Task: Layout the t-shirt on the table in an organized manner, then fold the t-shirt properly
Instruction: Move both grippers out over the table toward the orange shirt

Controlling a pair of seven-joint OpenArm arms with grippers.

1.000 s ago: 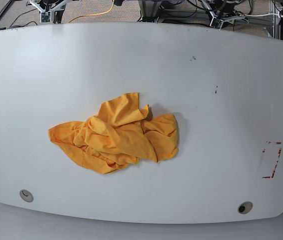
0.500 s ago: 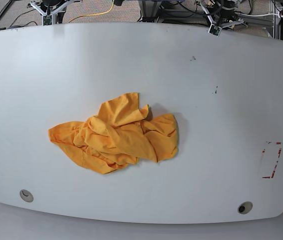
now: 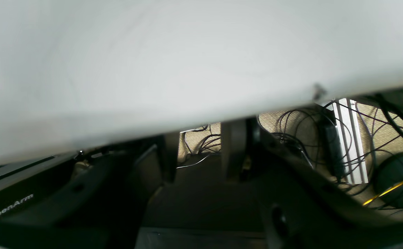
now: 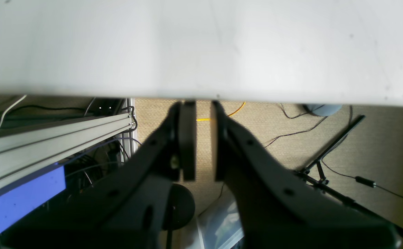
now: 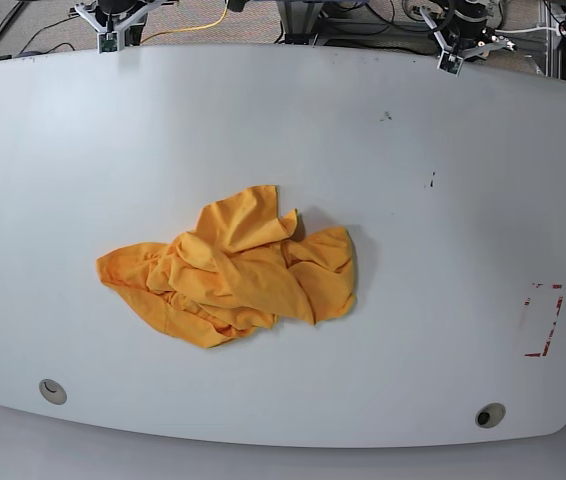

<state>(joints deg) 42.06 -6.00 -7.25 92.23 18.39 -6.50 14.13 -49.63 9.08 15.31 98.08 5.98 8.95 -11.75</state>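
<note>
Both my arms have crept toward the tabletop's [image 5: 443, 180] far edge; the crumpled t-shirt [image 5: 231, 280] lies untouched. Right fingers [image 4: 203, 138] clenched empty, left fingers [image 3: 201, 152] apart.

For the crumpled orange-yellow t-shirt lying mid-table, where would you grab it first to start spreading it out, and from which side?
Probably the loose flap that sticks up at the far edge of the crumpled orange-yellow cotton t-shirt, approached from above on the arms' side of the white table. That flap stands free of the bunched folds, so a pinch there would likely lift one layer rather than the whole heap. The flat tail at its left end is an alternative.
</note>
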